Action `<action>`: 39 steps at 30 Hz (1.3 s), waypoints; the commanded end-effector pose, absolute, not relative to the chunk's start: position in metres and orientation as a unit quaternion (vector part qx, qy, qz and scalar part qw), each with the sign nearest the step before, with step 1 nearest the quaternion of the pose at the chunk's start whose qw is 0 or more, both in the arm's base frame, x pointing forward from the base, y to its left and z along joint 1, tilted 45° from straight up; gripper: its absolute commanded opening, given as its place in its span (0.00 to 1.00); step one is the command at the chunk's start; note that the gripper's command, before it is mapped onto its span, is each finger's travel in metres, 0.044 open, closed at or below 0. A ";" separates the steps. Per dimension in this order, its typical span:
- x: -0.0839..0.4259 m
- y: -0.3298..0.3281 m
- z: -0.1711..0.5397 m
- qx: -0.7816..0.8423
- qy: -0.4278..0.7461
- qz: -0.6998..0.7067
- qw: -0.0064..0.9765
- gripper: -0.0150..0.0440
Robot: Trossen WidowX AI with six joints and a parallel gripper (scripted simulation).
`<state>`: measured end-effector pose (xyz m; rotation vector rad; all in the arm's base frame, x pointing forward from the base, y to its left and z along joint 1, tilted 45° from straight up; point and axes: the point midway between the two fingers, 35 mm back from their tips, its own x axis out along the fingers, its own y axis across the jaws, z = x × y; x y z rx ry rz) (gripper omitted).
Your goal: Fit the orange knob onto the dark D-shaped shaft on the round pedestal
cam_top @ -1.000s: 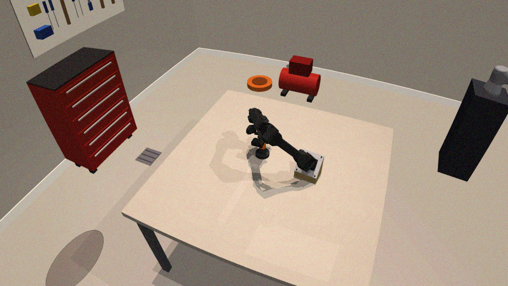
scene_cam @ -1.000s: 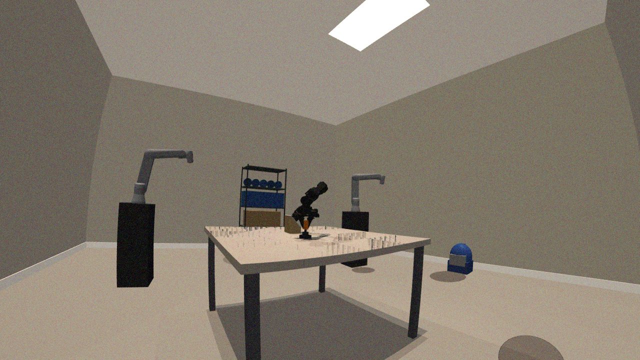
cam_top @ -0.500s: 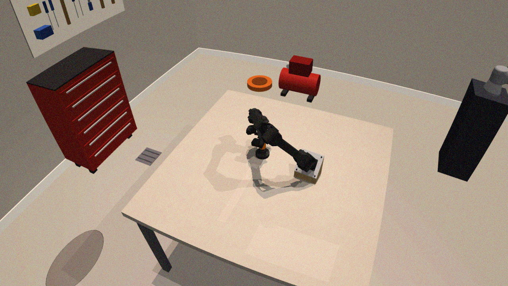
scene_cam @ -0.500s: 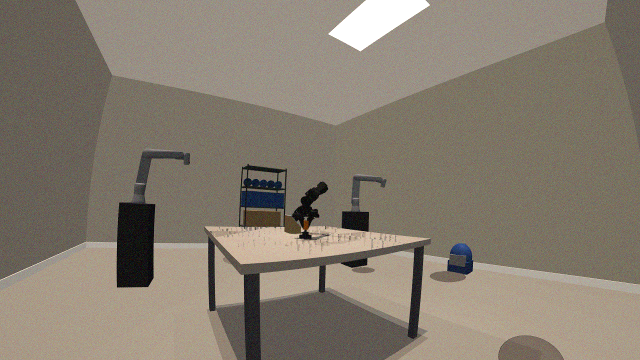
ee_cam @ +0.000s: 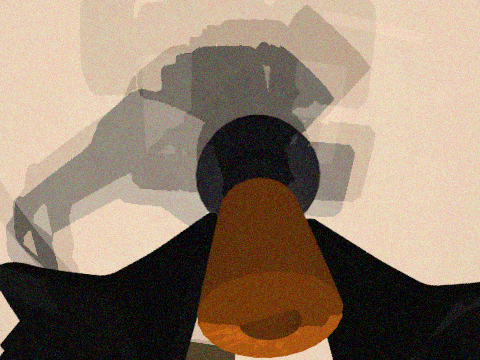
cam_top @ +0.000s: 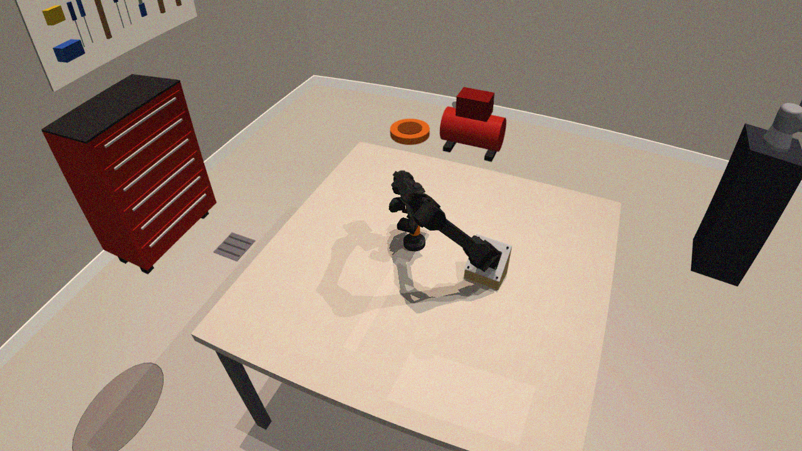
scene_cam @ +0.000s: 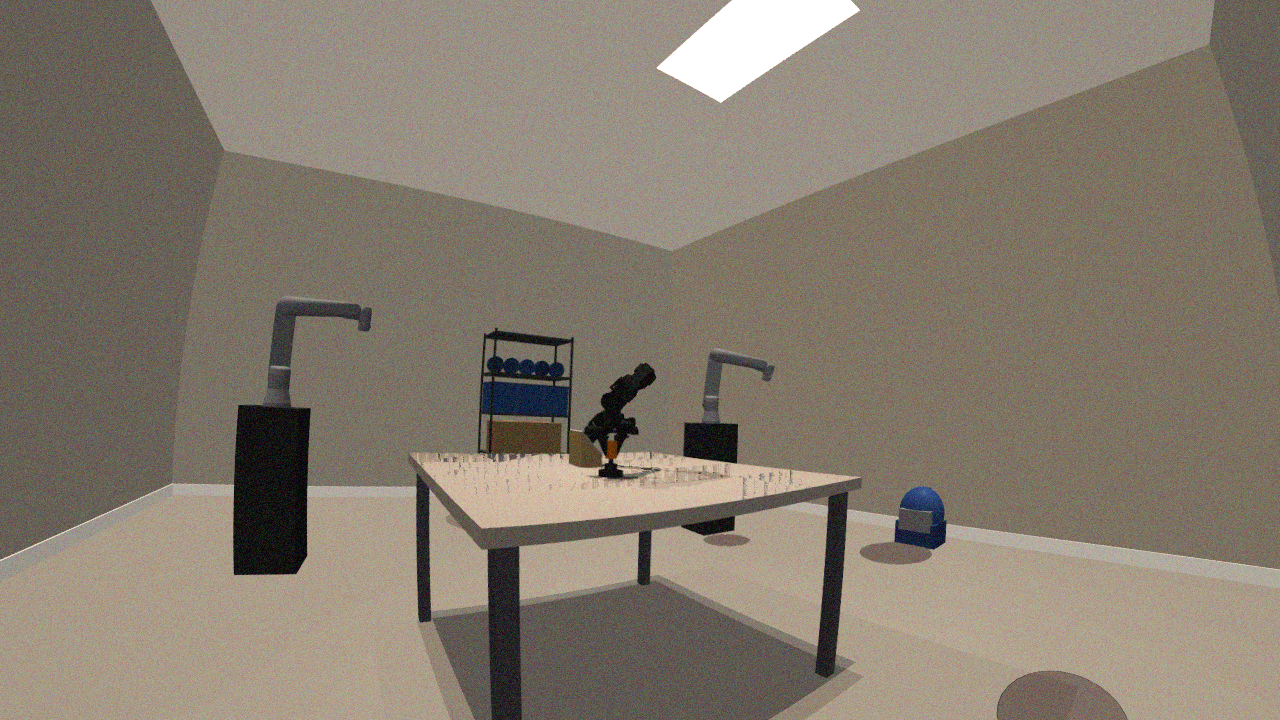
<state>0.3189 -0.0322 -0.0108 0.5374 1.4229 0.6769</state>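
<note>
1. And the gripper (cam_top: 415, 226) (scene_cam: 612, 440) (ee_cam: 260, 224) is clamping the orange knob (cam_top: 416, 230) (scene_cam: 612, 449) (ee_cam: 267, 250), its fingers standing partly apart, one on either side!
2. The knob is standing close to upright in that grip, its top opening facing the wrist camera.
3. Directly below the gripper, the round pedestal (cam_top: 414, 243) (scene_cam: 611, 471) (ee_cam: 258, 135) is sitting on the table (cam_top: 504, 336) (scene_cam: 626, 521) (ee_cam: 415, 175), and the knob is lining up above it in the exterior view.
4. A short dark stretch is showing between the orange and the pedestal's wide foot; whether the shaft is entering the hole, I cannot tell, and the flats are hiding.
5. Up above the gripper, the black arm (cam_top: 452, 229) (scene_cam: 621, 391) is arching over from its mounting block (cam_top: 480, 279) (scene_cam: 583, 451), which is resting on the table well apart from the pedestal.
</note>
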 end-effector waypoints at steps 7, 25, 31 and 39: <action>0.323 -0.034 -0.011 0.166 0.596 0.365 0.696 0.25; 0.319 -0.031 -0.012 0.166 0.596 0.365 0.696 0.25; 0.319 -0.031 -0.013 0.166 0.596 0.365 0.696 0.25; 0.319 -0.034 -0.011 0.166 0.596 0.365 0.696 0.25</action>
